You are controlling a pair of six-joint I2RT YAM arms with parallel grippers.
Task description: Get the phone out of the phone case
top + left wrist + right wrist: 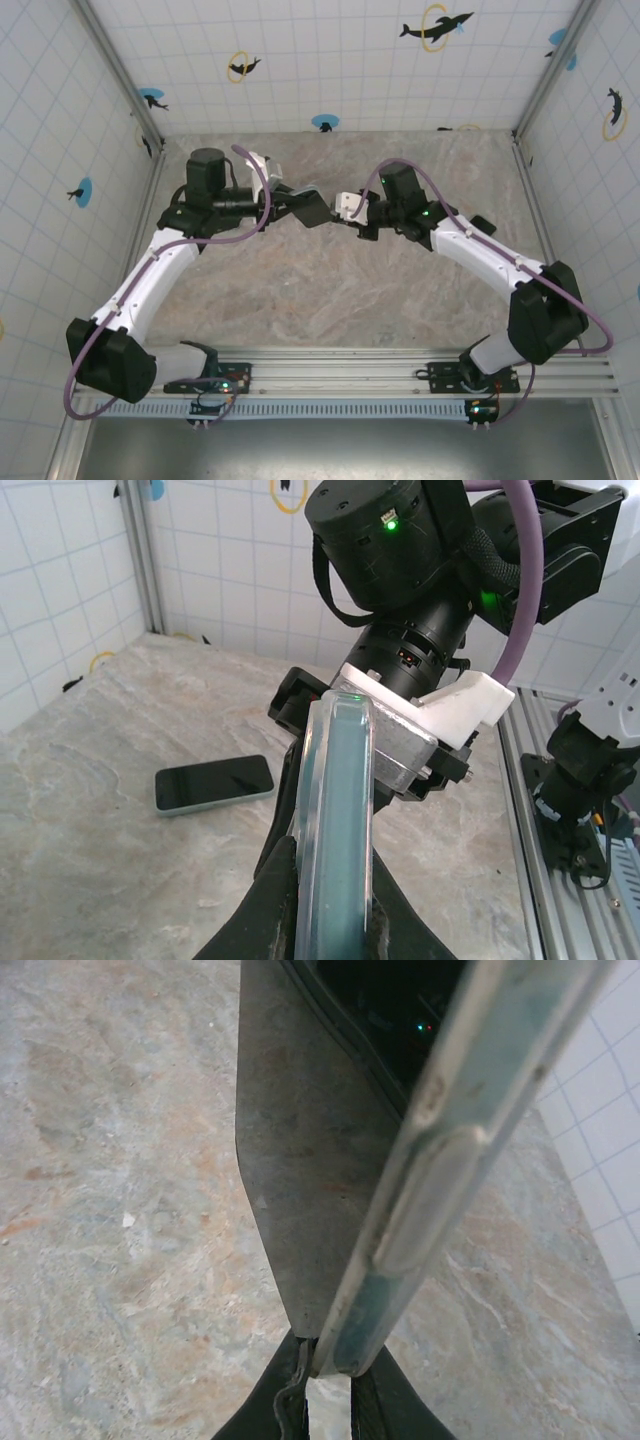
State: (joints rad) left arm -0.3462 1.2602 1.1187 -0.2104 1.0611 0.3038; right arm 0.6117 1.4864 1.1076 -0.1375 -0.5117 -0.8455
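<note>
Another phone (213,783) lies flat on the table, dark screen up, with a pale green rim. It is not the one in the case and is off to the left of my left gripper. The phone case (340,780) is clear with a teal tint and is held on edge above the table. My left gripper (333,875) is shut on one end of it. My right gripper (335,1360) is shut on the rim at the other end of the case (420,1190), and the table's pattern is mirrored in the dark screen of the phone inside. In the top view, the left gripper (298,203) and the right gripper (345,207) have the cased phone between them.
The right arm's black wrist (400,570) looms just beyond the case. An aluminium rail (560,810) runs along the near edge of the table. Tiled walls and a corner post (140,560) close in the far side.
</note>
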